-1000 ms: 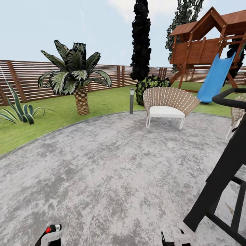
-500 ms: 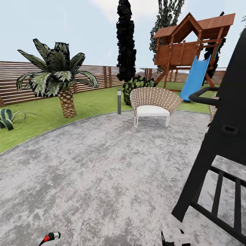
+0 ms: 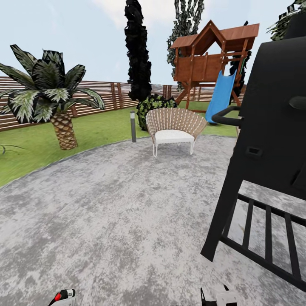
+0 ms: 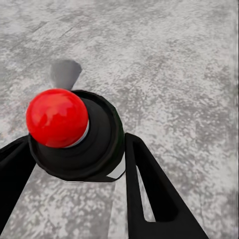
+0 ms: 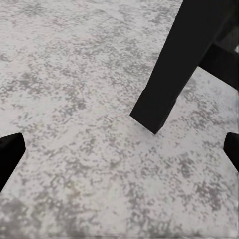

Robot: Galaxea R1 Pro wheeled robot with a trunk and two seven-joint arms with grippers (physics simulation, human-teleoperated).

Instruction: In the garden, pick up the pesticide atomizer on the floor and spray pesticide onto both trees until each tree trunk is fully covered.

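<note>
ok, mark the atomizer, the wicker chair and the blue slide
pesticide atomizer (image 4: 57, 117), left wrist view, on its red top, between the gripper fingers.
wicker chair (image 3: 172, 136), head view, on the white seat cushion.
blue slide (image 3: 220, 95), head view, mid-chute.

Back garden, green lawn (image 3: 102, 129), slatted wooden fence (image 3: 106, 95), palm (image 3: 51, 95), wicker chair (image 3: 174, 127), playhouse slide (image 3: 221, 95)

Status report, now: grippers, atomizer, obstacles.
Left gripper shut on atomizer, red top up. Right gripper open, empty. Black grill close ahead on the right, its leg near the right gripper. No grey-trunk trees in sight.
</note>
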